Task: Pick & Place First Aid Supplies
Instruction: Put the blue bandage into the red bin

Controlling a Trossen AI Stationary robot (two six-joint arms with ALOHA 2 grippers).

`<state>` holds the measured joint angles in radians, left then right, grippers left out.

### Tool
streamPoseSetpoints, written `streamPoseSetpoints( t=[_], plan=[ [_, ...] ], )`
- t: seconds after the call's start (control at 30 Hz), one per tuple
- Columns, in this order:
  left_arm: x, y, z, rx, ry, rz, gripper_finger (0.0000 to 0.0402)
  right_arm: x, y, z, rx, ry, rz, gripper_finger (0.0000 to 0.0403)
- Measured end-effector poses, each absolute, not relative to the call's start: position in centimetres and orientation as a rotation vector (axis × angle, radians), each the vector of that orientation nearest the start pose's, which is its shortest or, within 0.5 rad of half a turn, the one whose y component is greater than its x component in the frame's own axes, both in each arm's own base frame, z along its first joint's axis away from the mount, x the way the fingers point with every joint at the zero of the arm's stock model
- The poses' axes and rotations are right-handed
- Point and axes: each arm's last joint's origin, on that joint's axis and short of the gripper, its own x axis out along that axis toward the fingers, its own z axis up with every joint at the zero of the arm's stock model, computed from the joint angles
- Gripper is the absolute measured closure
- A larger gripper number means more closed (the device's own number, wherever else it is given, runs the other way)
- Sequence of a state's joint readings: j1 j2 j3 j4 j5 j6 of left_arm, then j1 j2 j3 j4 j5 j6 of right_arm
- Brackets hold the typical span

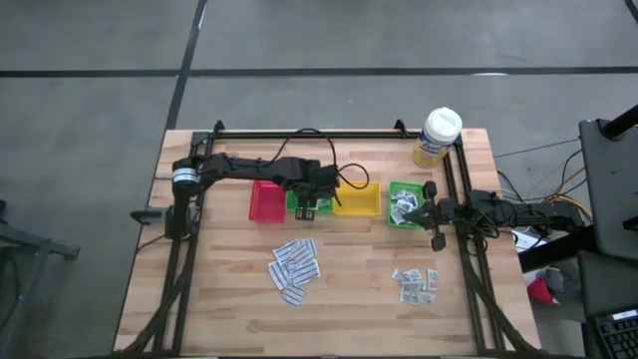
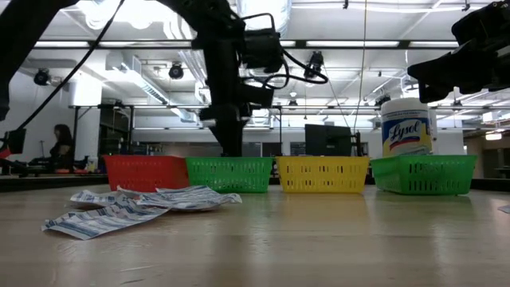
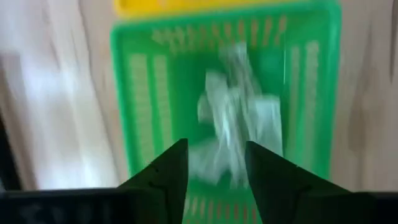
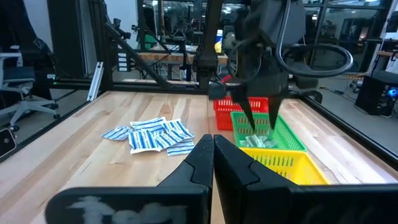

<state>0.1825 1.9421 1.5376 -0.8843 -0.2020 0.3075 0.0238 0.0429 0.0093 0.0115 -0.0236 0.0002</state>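
Note:
My left gripper (image 3: 216, 146) is open and hangs fingers down over the green tray (image 3: 143, 93) that stands between the red and the yellow tray (image 1: 295, 206). Pale green-white sachets (image 3: 239, 118) lie in that tray below the fingers, also seen in the right wrist view (image 4: 258, 142). Long white printed strips (image 1: 296, 264) lie in a heap on the table's near middle. Small grey-white squares (image 1: 416, 284) lie near the right front. My right gripper (image 4: 212, 146) is shut and waits at the table's right side, beside a second green tray (image 1: 404, 204) that holds packets.
Red tray (image 1: 265, 201) and yellow tray (image 1: 359, 199) flank the middle green tray in a row. A white-lidded yellow-labelled tub (image 1: 439, 135) stands at the far right corner. A dark frame rails the table's edges. Bare wood lies between the two packet heaps.

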Motion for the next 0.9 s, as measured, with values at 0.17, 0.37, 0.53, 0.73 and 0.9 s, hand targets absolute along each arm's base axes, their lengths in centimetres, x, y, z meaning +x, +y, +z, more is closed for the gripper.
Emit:
streamPoseSetpoints(
  t=[0.17,0.37,0.53,0.73,0.9],
  plan=[
    [37.2,7.2,24.7,0.124,1.481,0.212,0.0239,10.0,0.3,16.4,0.0,0.022,0.048,0.0394],
    [35.6,5.7,27.4,-0.104,1.531,0.412,0.0239,10.0,0.3,16.4,0.0,0.022,0.047,0.0394],
    [34.7,3.9,27.7,-0.169,1.519,0.48,0.0239,10.0,0.3,16.5,0.018,0.022,0.047,0.0394],
    [34.0,1.0,26.0,-0.193,1.569,0.523,0.0239,10.0,0.3,16.4,0.026,0.023,0.047,0.0394],
    [33.2,-1.8,24.1,-0.246,1.614,0.566,0.0239,10.0,0.3,16.4,0.027,0.024,0.047,0.0394]
  ],
)
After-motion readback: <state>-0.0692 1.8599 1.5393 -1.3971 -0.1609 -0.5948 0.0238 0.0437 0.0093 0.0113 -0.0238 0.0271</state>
